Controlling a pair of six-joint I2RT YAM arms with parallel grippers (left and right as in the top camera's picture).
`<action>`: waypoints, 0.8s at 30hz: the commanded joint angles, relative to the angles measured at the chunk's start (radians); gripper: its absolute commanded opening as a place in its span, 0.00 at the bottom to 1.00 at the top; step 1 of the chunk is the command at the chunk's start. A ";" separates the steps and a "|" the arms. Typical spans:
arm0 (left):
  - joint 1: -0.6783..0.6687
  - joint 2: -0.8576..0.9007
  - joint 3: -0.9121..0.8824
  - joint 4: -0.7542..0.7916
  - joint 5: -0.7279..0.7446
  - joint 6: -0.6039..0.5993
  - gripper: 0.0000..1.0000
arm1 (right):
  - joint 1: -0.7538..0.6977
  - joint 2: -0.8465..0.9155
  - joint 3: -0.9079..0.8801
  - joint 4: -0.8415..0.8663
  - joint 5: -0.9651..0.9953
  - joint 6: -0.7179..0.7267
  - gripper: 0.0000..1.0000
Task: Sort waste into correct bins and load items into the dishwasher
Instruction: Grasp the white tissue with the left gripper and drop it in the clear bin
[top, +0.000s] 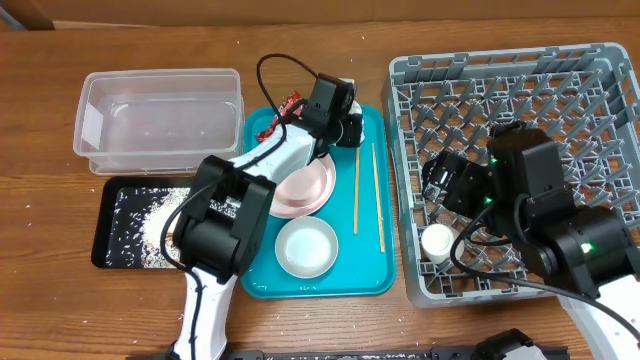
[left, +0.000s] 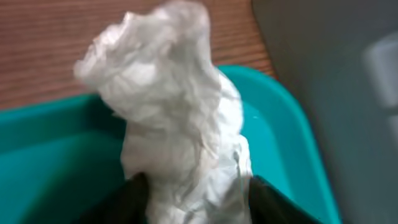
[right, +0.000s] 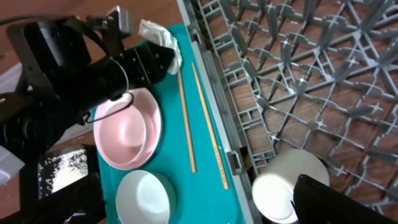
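My left gripper (top: 347, 127) is closing on the crumpled white napkin (left: 177, 118) at the back right corner of the teal tray; the napkin also shows in the right wrist view (right: 158, 34). The red wrapper (top: 275, 118) lies at the tray's back left. The pinkish plate (top: 305, 187), white bowl (top: 307, 247) and two chopsticks (top: 357, 190) sit on the teal tray. The small white cup (top: 437, 241) lies in the grey dish rack (top: 520, 100). My right gripper (right: 193, 205) is open above the rack's left edge.
The clear tub (top: 160, 110) stands at the back left. The black tray (top: 110, 215) in front of it holds grainy food scraps (top: 150, 225). The teal tray (top: 370, 270) lies between the bins and the rack. Crumbs dot the table.
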 joint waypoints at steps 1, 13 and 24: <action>0.000 0.005 0.011 -0.005 0.000 -0.011 0.19 | -0.002 0.012 0.007 -0.006 0.002 -0.007 1.00; 0.064 -0.324 0.075 -0.246 -0.039 -0.061 0.04 | -0.002 0.032 0.007 -0.013 0.002 -0.007 1.00; 0.333 -0.521 0.072 -0.699 -0.406 -0.159 0.04 | -0.002 0.032 0.007 -0.008 0.002 -0.007 1.00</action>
